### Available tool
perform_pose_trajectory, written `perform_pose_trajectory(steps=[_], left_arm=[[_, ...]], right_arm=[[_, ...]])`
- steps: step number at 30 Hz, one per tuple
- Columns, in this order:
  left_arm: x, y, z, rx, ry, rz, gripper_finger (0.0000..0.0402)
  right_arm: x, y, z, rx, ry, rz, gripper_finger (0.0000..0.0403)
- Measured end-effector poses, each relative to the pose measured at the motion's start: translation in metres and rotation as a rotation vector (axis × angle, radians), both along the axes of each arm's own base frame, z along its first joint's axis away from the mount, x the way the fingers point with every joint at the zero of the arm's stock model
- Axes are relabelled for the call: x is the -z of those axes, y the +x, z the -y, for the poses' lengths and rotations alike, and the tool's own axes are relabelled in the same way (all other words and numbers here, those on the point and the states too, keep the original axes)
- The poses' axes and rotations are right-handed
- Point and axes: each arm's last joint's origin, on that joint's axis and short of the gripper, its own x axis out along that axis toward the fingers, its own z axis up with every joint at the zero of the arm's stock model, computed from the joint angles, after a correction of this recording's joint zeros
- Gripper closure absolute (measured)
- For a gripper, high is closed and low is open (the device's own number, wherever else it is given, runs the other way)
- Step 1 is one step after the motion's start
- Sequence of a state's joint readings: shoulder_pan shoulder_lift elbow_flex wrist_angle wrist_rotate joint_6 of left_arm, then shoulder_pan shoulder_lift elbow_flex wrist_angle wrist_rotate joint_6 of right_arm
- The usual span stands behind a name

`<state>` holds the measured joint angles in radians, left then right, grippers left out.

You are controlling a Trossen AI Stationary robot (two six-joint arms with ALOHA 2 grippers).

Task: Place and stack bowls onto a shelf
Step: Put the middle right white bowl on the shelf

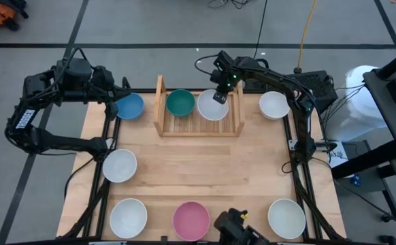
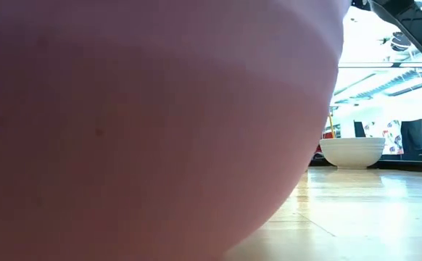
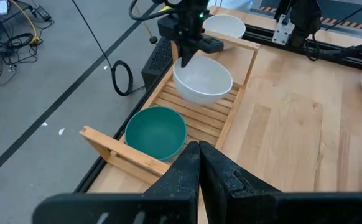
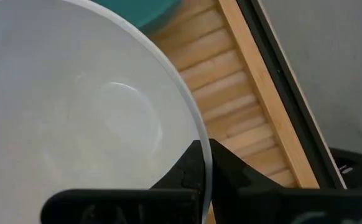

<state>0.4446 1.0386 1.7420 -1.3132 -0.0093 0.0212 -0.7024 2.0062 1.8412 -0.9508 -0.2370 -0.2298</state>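
Observation:
The light-wood shelf (image 1: 199,126) stands at the table's far edge. A teal bowl (image 1: 180,102) sits on its slatted base, left of centre. My right gripper (image 1: 220,96) is shut on a white bowl (image 1: 211,107) over the base, just right of the teal bowl (image 3: 156,132). That white bowl (image 3: 203,81) is clear of the slats. My left gripper (image 3: 199,155) is shut and holds nothing. It hovers at the table's far left by the blue bowl (image 1: 128,106), which rests on the table left of the shelf. My right gripper pinches the white bowl's rim (image 4: 196,134), one finger inside the bowl and one outside. The fingers (image 3: 186,55) come from above, pointing down, onto the rim's far side. The bowl hangs slightly tilted below them, over the shelf's slats.
Several more white bowls rest on the table: one right of the shelf (image 1: 274,104), one at mid left (image 1: 120,165), and two at the near corners (image 1: 128,218) (image 1: 286,218). A pink bowl (image 1: 191,221) sits at the near edge and fills the low view (image 2: 124,109). The table's middle is bare wood.

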Motion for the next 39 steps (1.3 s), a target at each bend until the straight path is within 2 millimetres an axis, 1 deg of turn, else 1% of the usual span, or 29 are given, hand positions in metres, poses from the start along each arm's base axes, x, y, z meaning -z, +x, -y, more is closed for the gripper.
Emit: perform_pose_trajectory(steps=[7,13,16,18,24,28,32,39], left_arm=[[0.000,0.000,0.000,-0.003,-0.004,0.001,0.0394],[0.000,0.000,0.000,-0.013,-0.018,0.009,0.0394],[0.000,0.000,0.000,-0.014,-0.021,0.010,0.0394],[0.000,0.000,0.000,-0.016,-0.023,0.011,0.0394],[0.000,0.000,0.000,-0.014,-0.025,0.012,0.0394],[0.000,0.000,0.000,-0.014,-0.025,0.012,0.0394],[0.000,0.000,0.000,-0.014,-0.025,0.012,0.0394],[0.000,0.000,0.000,-0.014,-0.025,0.012,0.0394]], right_arm=[[0.017,-0.008,0.017,0.038,0.030,-0.039,0.0403],[0.037,-0.006,0.024,0.031,0.056,-0.084,0.0403],[0.050,-0.005,0.027,0.048,0.021,-0.160,0.0403],[0.054,-0.005,0.027,0.056,0.015,-0.192,0.0403],[0.056,-0.004,0.029,0.045,-0.008,-0.196,0.0402],[0.056,-0.004,0.030,0.047,-0.018,-0.192,0.0391],[0.056,-0.004,0.030,0.049,-0.023,-0.196,0.0368],[0.056,-0.003,0.030,0.046,-0.026,-0.194,0.0312]])
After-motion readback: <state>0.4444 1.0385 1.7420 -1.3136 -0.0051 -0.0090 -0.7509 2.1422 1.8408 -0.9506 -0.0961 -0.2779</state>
